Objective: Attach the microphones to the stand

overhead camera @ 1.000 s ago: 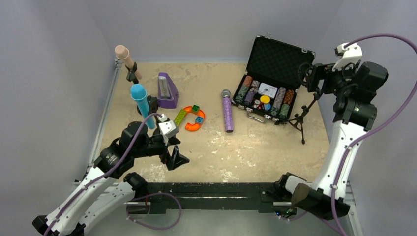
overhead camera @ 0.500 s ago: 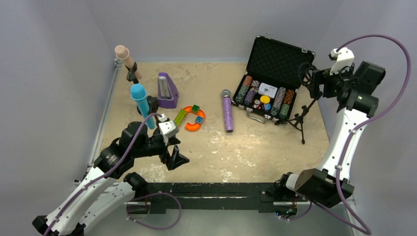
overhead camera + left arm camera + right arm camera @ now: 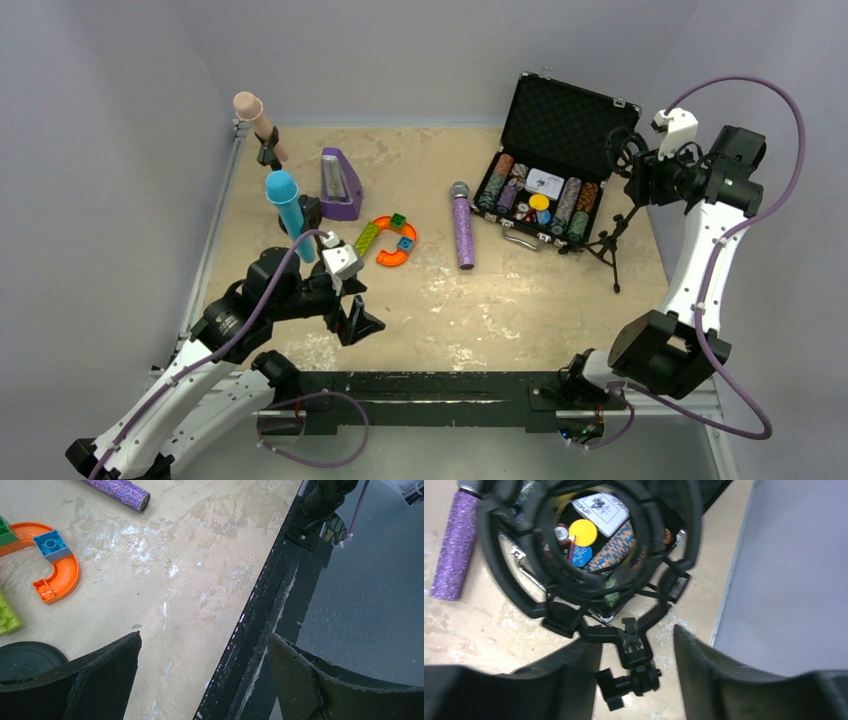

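A pale pink microphone [image 3: 256, 122] and a light blue microphone [image 3: 287, 212] stand tilted in holders at the far left. The glittery purple microphone [image 3: 464, 230] [image 3: 455, 545] lies flat mid-table, held by nothing. A black tripod stand [image 3: 612, 240] with a round shock mount [image 3: 625, 150] [image 3: 589, 545] is at the right. My right gripper [image 3: 648, 172] [image 3: 636, 637] is at the mount, its fingers apart on either side of the mount's pivot joint [image 3: 634, 665]. My left gripper [image 3: 355, 320] [image 3: 203, 636] hangs open and empty over the table's near edge.
An open case of poker chips [image 3: 545, 160] sits just left of the tripod. A purple metronome [image 3: 340, 185] and an orange toy track [image 3: 392, 243] [image 3: 60, 570] lie by the blue microphone. A black rail [image 3: 430, 385] [image 3: 270, 605] runs along the near edge.
The right arm has swung its wrist left toward the shock mount, and its jaws have narrowed around the pivot joint. The left arm has not moved.
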Available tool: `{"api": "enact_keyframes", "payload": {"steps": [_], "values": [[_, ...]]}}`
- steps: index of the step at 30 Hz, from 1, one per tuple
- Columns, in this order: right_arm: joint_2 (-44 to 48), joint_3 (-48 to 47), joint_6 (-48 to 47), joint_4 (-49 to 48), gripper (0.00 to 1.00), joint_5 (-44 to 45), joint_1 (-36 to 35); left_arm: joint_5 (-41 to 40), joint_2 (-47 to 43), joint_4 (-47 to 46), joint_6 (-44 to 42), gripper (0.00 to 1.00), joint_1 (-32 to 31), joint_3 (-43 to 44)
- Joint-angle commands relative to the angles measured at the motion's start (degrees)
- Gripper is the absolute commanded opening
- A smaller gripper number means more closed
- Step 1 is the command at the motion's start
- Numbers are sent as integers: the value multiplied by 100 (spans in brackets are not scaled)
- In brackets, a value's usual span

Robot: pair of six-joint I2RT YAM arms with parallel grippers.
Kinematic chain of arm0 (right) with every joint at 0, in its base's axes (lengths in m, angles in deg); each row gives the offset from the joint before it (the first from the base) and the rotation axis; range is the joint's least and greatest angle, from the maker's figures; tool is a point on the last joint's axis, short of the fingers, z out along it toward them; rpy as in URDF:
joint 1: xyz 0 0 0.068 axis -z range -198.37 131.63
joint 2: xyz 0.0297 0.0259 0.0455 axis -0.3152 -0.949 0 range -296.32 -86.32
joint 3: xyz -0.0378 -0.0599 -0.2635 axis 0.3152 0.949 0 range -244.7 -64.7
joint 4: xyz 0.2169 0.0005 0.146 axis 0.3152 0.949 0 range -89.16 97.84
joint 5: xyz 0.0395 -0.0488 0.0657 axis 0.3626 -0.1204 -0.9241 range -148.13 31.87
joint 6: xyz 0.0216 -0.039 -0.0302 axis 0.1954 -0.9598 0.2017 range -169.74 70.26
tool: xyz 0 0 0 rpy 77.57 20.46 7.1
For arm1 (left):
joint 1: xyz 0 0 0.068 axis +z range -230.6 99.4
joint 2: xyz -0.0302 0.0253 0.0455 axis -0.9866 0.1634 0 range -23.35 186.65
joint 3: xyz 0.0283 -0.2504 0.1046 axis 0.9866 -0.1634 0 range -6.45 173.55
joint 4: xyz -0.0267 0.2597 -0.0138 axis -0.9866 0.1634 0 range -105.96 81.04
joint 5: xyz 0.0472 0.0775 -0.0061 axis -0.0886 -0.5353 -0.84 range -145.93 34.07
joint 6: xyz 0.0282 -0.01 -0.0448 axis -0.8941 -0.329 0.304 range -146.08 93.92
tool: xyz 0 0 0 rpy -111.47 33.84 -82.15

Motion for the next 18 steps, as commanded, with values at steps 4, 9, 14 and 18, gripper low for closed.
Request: {"api": "enact_keyframes", "payload": {"steps": [4, 9, 14, 18], "values": [[-22, -402, -339, 297, 35, -505, 17, -47, -36, -225, -163, 99, 39, -51], [171, -457, -444, 505, 26, -729, 17, -55, -36, -218, -163, 99, 34, -51], [554, -575, -520, 919, 22, -980, 9, -47, -44, -223, -172, 99, 38, -51], [950, -614, -601, 1312, 21, -1254, -5, -44, -69, -219, -189, 99, 34, -51]]}}
